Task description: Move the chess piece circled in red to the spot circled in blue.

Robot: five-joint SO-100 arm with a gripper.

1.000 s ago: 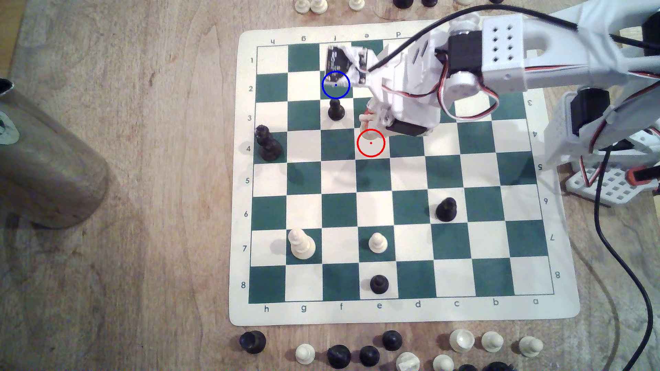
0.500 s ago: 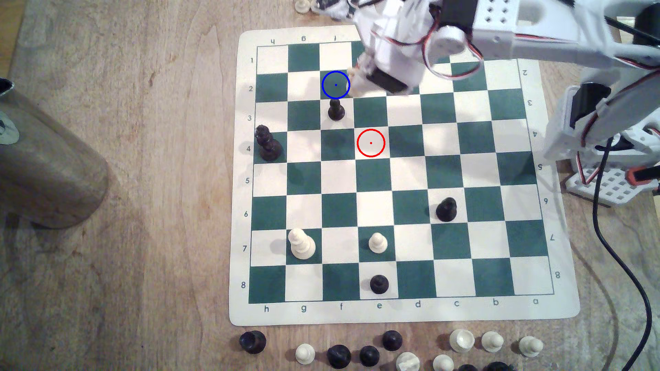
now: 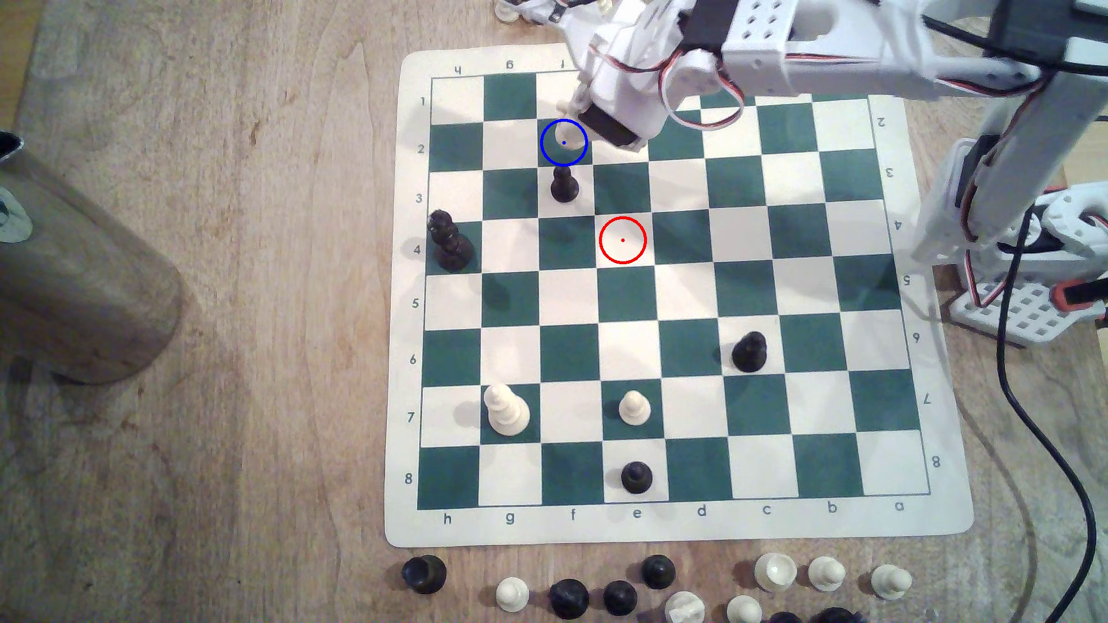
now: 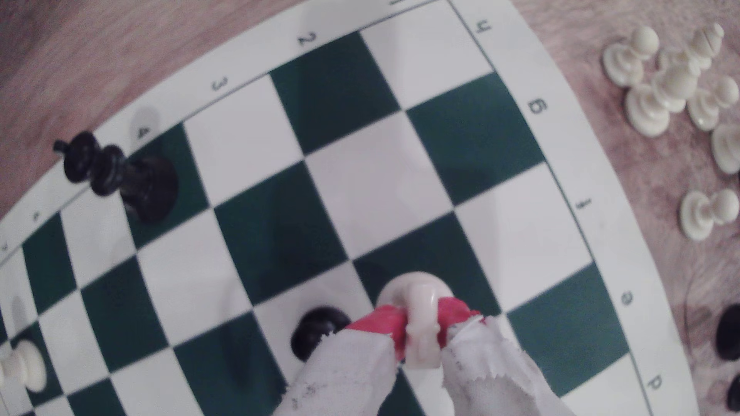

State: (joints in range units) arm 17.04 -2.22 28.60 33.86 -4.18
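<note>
The chess piece [image 3: 568,135], a small cream-white knight, is held inside the blue ring on the spot [image 3: 553,154], a dark green square near the board's far edge. My gripper [image 3: 572,117] is shut on it. In the wrist view the red-padded fingertips [image 4: 380,324] clamp the chess piece [image 4: 420,320] from both sides, its round base over the green spot [image 4: 460,256]. Whether the base touches the board I cannot tell. The red-ringed white square [image 3: 622,239] holds no piece.
A black pawn [image 3: 563,184] stands one square nearer than the spot, close to the gripper. On the chessboard [image 3: 959,527] are also a tall black piece [image 3: 449,242], two white pieces [image 3: 506,410] [image 3: 634,408] and two black pawns [image 3: 749,352] [image 3: 637,477]. Spare pieces [image 3: 773,572] line the table's near side.
The arm lifted the knight off the red-ringed square, swung toward the board's far edge, then moved to the exterior view's left until the knight sat in the blue ring.
</note>
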